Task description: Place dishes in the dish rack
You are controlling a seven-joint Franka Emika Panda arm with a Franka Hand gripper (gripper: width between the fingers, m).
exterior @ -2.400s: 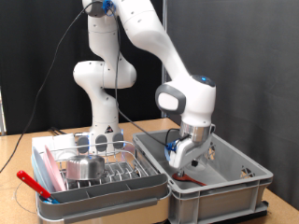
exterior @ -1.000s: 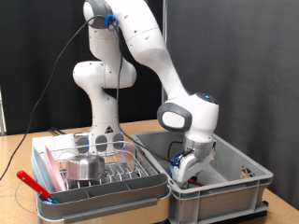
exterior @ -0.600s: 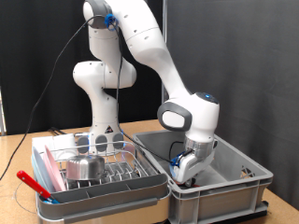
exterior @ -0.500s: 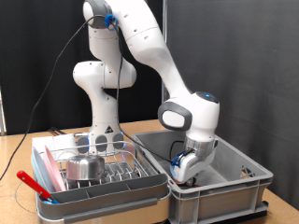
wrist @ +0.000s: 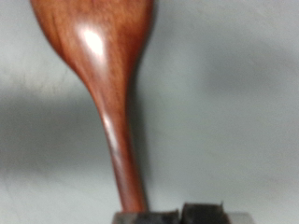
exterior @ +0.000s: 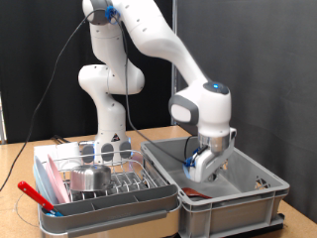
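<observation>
My gripper (exterior: 203, 171) hangs inside the grey crate (exterior: 248, 193) on the exterior view's right. In the wrist view the gripper (wrist: 166, 215) is shut above the thin handle of a brown wooden spoon (wrist: 98, 65), whose broad end lies over the crate's grey floor. The dish rack (exterior: 149, 203) stands at the exterior view's left. A shiny steel bowl (exterior: 91, 178) rests on its wire prongs. A pink plate (exterior: 46, 182) stands on edge along the rack's left side. A clear glass (exterior: 96, 151) shows at the back of the rack.
A red-handled utensil (exterior: 34, 194) lies at the rack's front left corner. The table shows through cut-out openings in the crate's right wall. The robot's base (exterior: 111, 139) rises right behind the rack. Wooden table shows at the left edge.
The gripper sank deep into the crate and shifted slightly toward the exterior view's right. The rack and its dishes have not moved.
</observation>
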